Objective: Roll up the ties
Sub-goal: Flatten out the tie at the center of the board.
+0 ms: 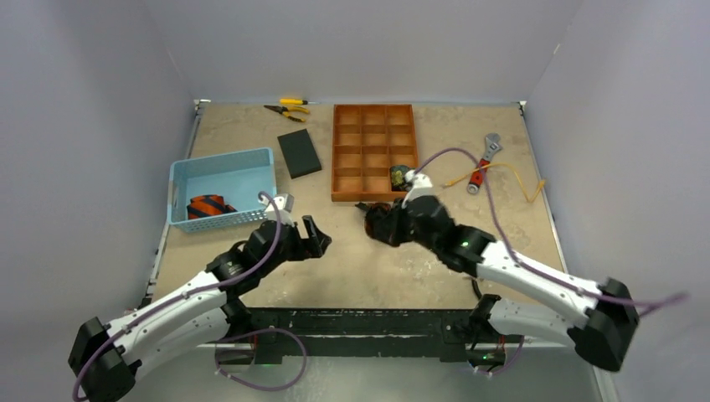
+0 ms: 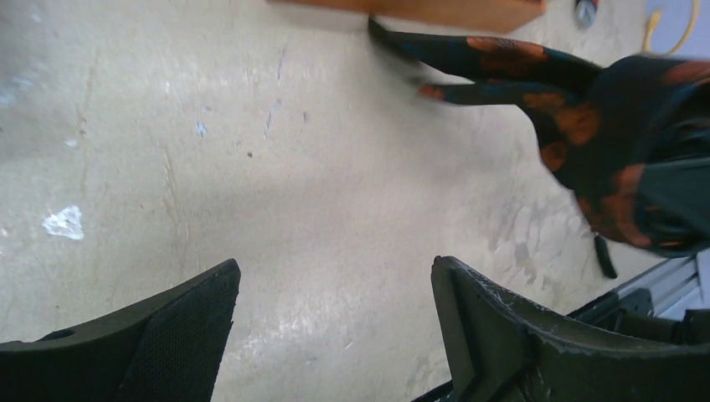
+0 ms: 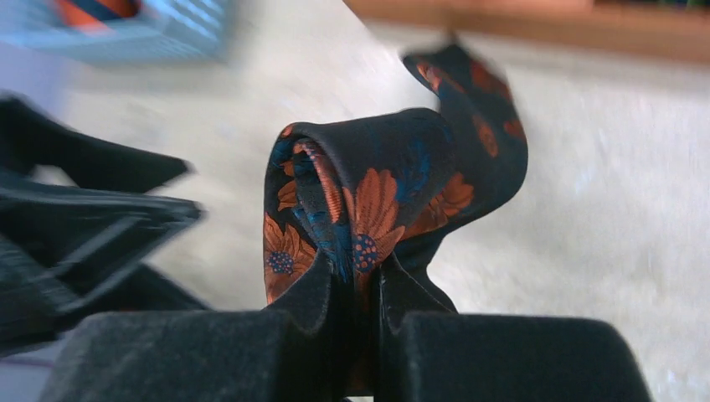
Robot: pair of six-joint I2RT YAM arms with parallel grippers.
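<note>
Right end effector [image 3: 360, 283] nearest lens: jaws pinched on floral tie [image 3: 377, 193], dark with orange blooms. Tie loosely coiled, tail toward orange compartment tray [image 1: 337, 151], just in front of it. Left end effector [image 2: 333, 276] wide, empty, front-left of tray. Green-gold tie [image 1: 399, 176] looks rolled, in tray's right column, near end. Striped tie [image 1: 209, 206] in blue basket [image 1: 222, 167], left of tray. Judged: one done, one mid-roll, one apparently waiting.

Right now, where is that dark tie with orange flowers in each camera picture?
Top external: floral tie at centre, just below the wooden tray.
Left wrist: tie at right, tray along top edge.
Right wrist: tie at centre, tray at top.
Shared landmark: the wooden tray.
</note>
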